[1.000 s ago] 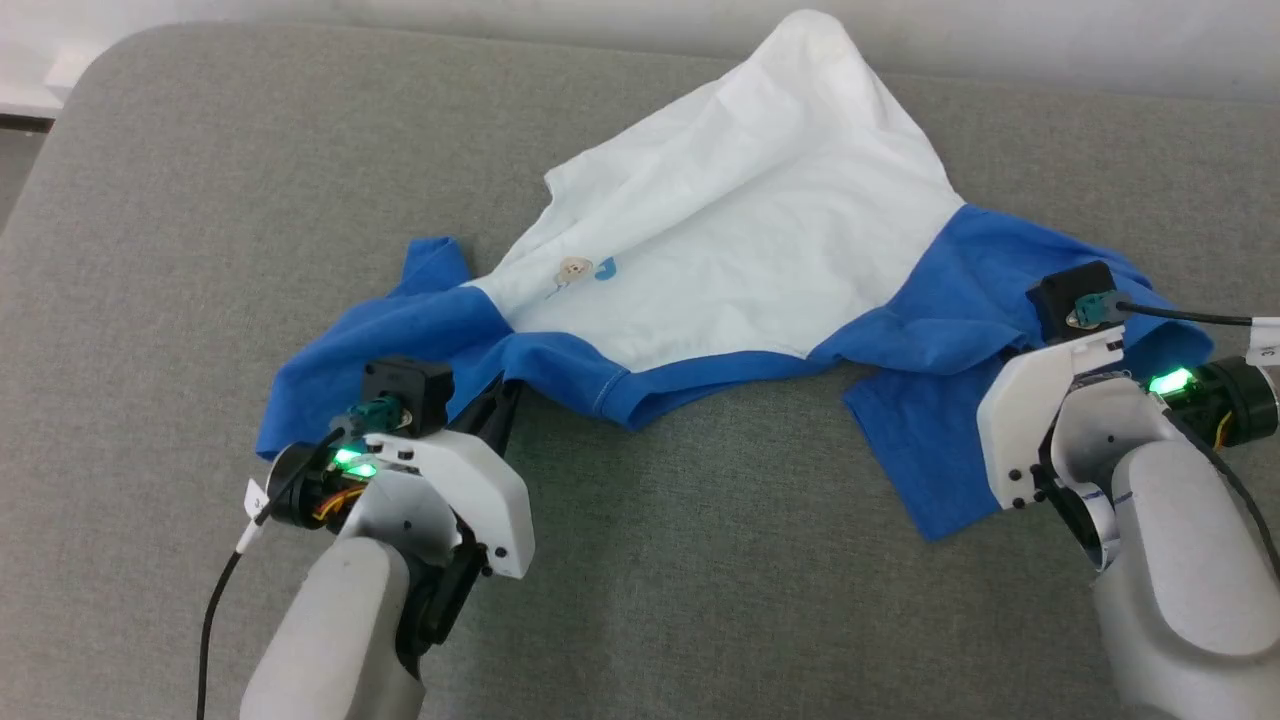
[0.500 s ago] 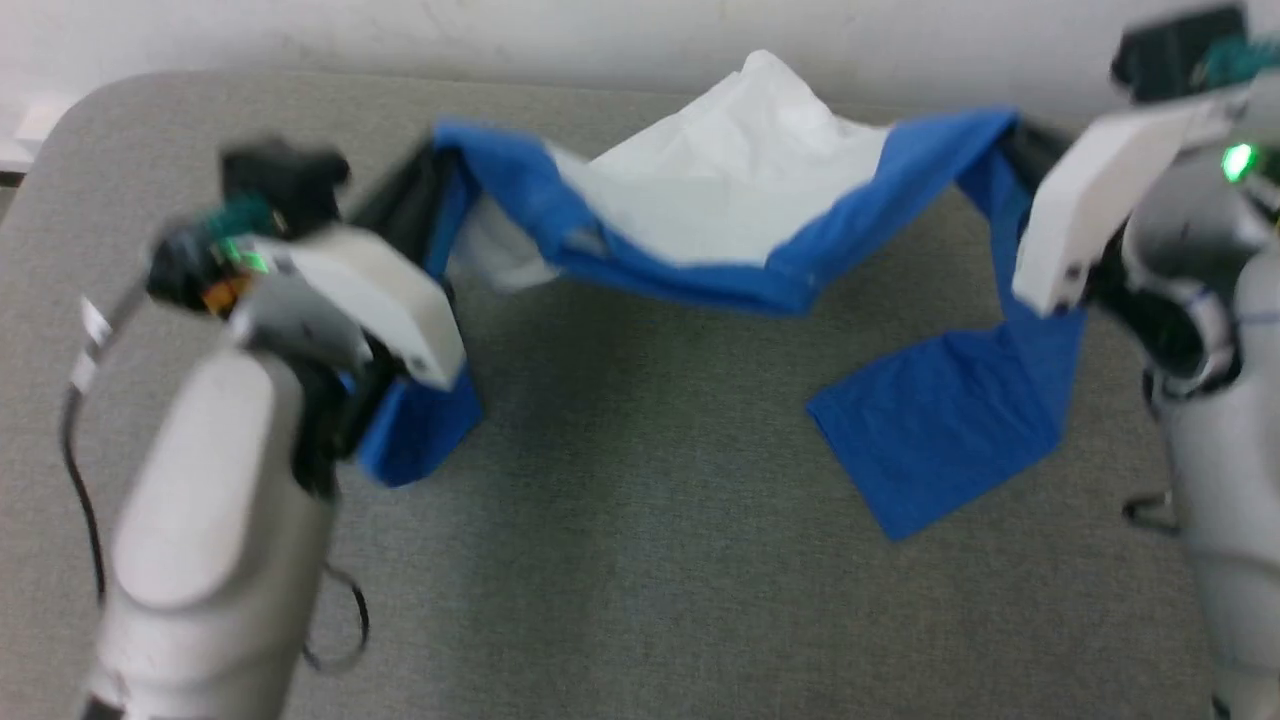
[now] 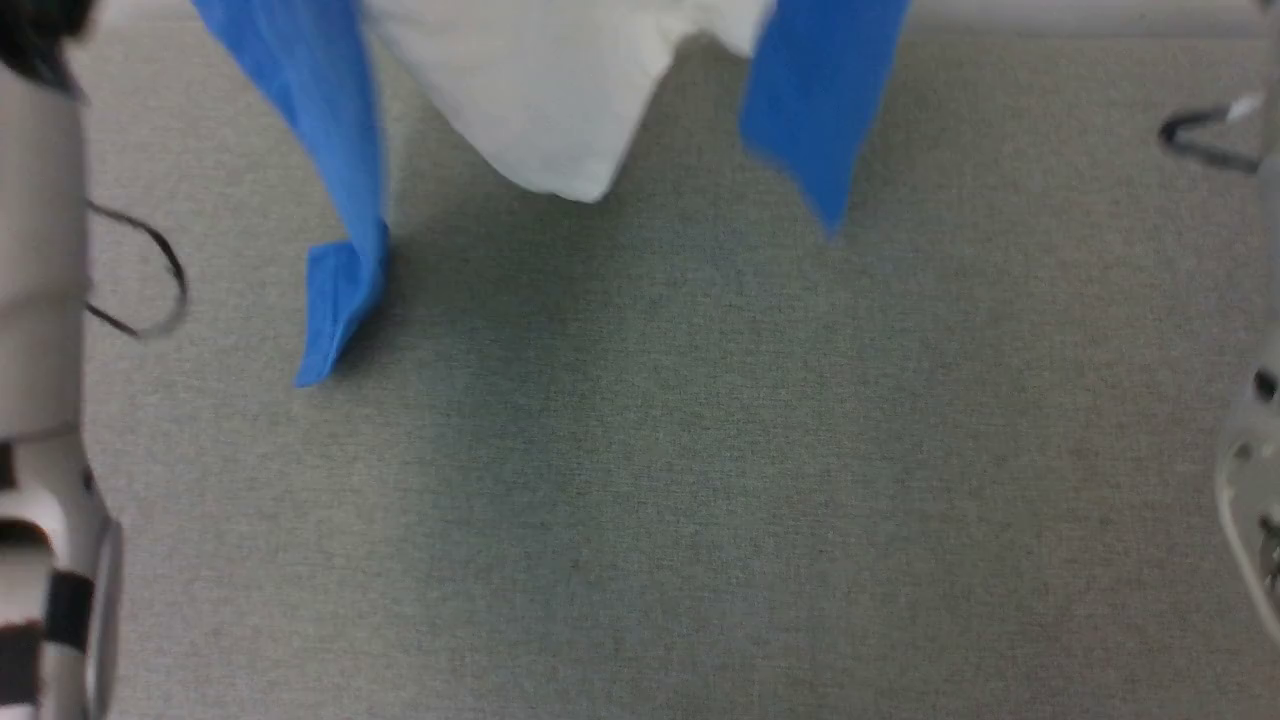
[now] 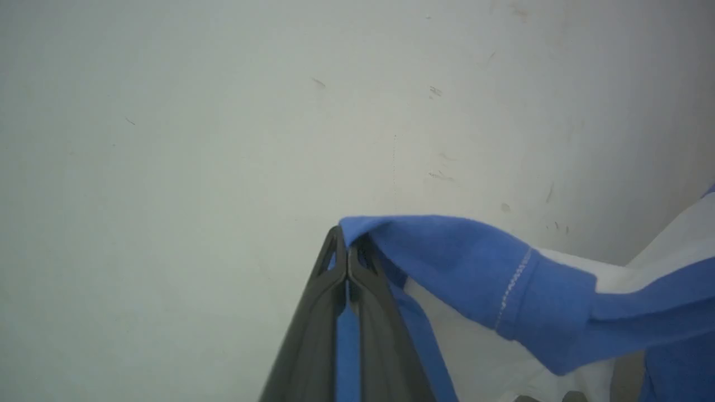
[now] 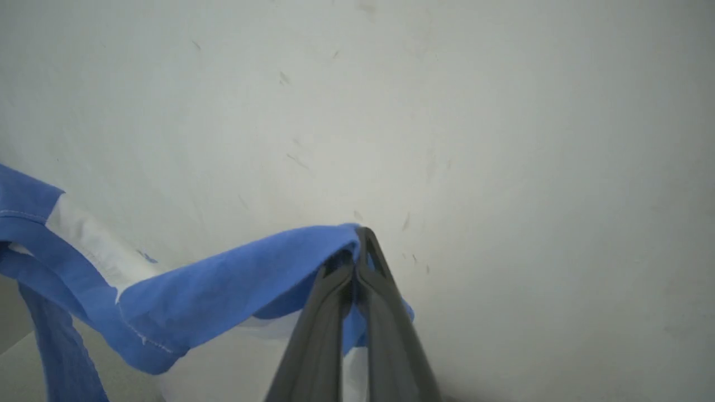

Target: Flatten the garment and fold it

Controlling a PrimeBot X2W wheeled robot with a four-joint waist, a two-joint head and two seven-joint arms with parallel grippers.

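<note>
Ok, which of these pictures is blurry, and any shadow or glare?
Head view: the shirt is smeared by motion, soft at its blue edges, with a broad soft shadow on the grey surface below it. Left wrist view: the left gripper, shut on the shirt, is fairly sharp; the wall is evenly lit, no glare. Right wrist view: the right gripper is slightly soft low down.

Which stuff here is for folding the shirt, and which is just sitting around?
For the job:
soft white T-shirt with royal-blue sleeves, hanging up
left gripper, pinching blue cloth
right gripper, pinching blue cloth

Just there:
grey fabric surface
scuffed white wall
looped black cable
</note>
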